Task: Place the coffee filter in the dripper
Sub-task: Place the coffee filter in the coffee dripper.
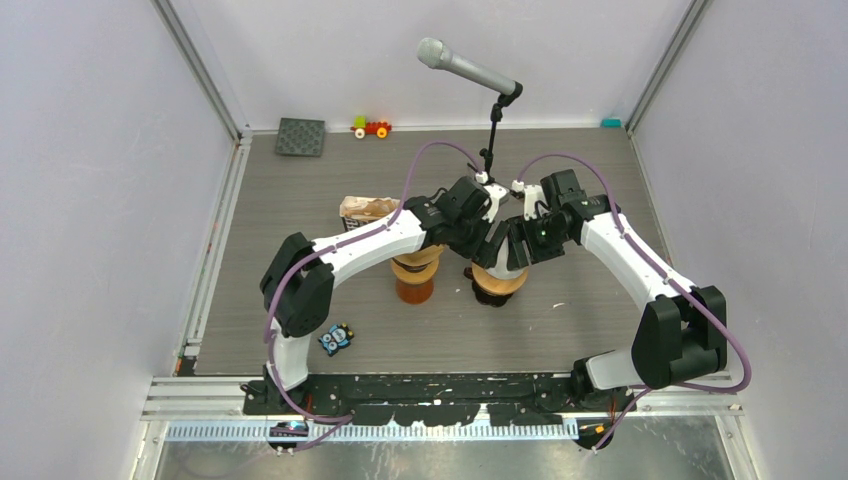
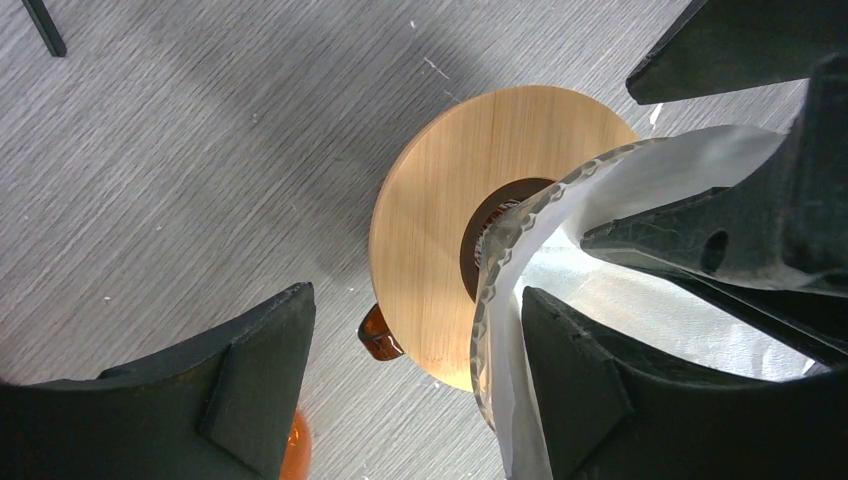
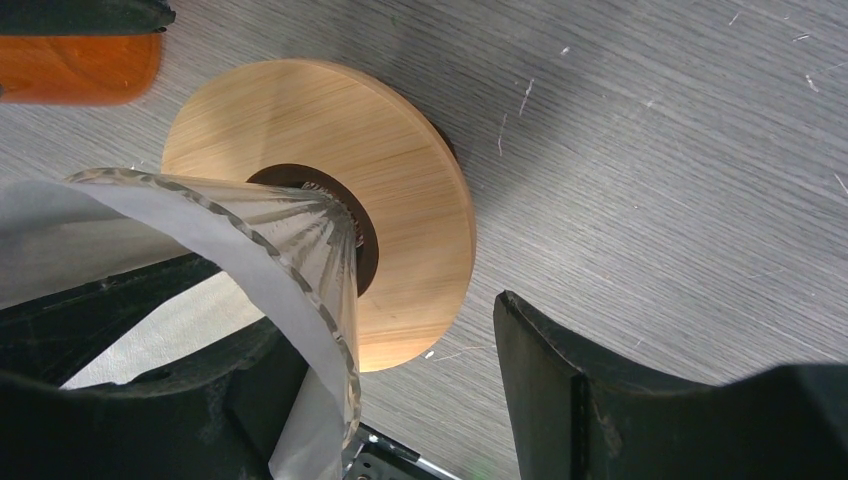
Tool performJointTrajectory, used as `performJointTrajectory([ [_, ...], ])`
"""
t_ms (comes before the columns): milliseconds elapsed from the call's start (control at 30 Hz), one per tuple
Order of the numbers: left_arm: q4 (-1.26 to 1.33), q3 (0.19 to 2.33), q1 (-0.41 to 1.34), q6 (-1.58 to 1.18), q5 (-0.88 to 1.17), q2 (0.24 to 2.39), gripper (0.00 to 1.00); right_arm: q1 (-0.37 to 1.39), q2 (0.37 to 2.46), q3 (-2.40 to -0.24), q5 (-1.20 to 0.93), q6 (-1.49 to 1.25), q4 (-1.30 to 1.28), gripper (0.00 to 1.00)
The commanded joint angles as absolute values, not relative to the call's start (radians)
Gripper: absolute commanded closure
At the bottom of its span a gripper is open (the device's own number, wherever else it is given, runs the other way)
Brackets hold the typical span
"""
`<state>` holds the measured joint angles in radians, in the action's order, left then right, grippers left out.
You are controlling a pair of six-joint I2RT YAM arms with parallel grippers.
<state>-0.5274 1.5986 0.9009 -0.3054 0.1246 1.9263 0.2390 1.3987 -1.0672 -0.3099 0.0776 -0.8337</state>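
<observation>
Grey wood-grain table (image 1: 300, 200) carries the dripper (image 2: 430, 220), with the coffee filter (image 3: 100, 225) seated inside its glass cone. Left gripper (image 2: 415, 300) and right gripper (image 3: 390, 320) are spread wide, one finger each apparently inside the filter, clamping nothing.

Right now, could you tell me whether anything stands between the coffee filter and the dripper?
Nothing visible does: the coffee filter already lines the glass dripper, with the left fingers and right fingers open astride its rim.
</observation>
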Motion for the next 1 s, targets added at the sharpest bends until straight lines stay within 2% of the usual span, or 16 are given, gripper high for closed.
performJointTrajectory([
  [0, -0.514, 1.595, 0.894, -0.304, 0.138, 1.929, 0.23, 0.235, 1.397, -1.06, -0.277, 0.084, -0.826, 0.34],
  [967, -0.572, 1.746, 0.864, -0.263, 0.206, 1.9, 0.21, 0.197, 1.378, -1.211, -0.39, 0.055, -0.897, 0.34],
])
